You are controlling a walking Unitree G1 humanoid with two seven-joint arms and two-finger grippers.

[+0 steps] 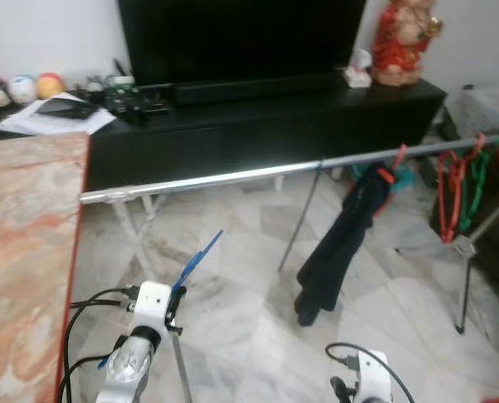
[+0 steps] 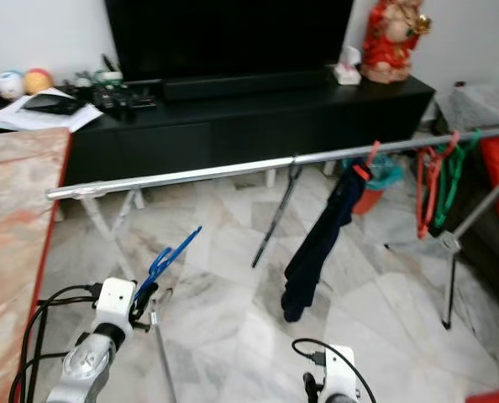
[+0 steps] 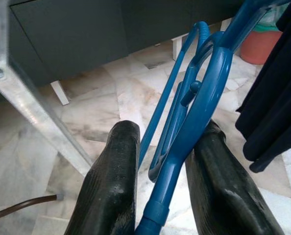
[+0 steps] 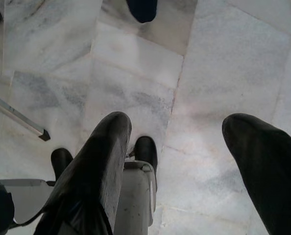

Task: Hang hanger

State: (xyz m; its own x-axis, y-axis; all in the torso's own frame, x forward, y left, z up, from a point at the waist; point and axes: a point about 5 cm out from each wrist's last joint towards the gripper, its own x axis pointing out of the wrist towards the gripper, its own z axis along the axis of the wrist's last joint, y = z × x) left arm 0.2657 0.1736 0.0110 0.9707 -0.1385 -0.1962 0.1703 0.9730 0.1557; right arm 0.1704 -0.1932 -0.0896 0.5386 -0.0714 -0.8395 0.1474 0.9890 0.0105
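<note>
A blue plastic hanger point(image 1: 196, 262) sticks up and to the right from my left gripper point(image 3: 165, 134), whose two black fingers point(image 3: 111, 181) are shut on its lower part. It is held low, below and in front of the silver rail point(image 1: 233, 177) of a clothes rack that runs across the room. A dark garment point(image 1: 338, 243) hangs from the rail on an orange hanger, and red and green hangers point(image 1: 459, 189) hang further right. My right gripper point(image 4: 177, 147) points down at the marble floor, open and empty.
A marble-topped table point(image 1: 27, 252) stands close on my left. Behind the rack is a black TV cabinet point(image 1: 258, 126) with a television, papers and a red figurine point(image 1: 405, 38). The rack's folding legs point(image 1: 468, 252) stand on the floor at right.
</note>
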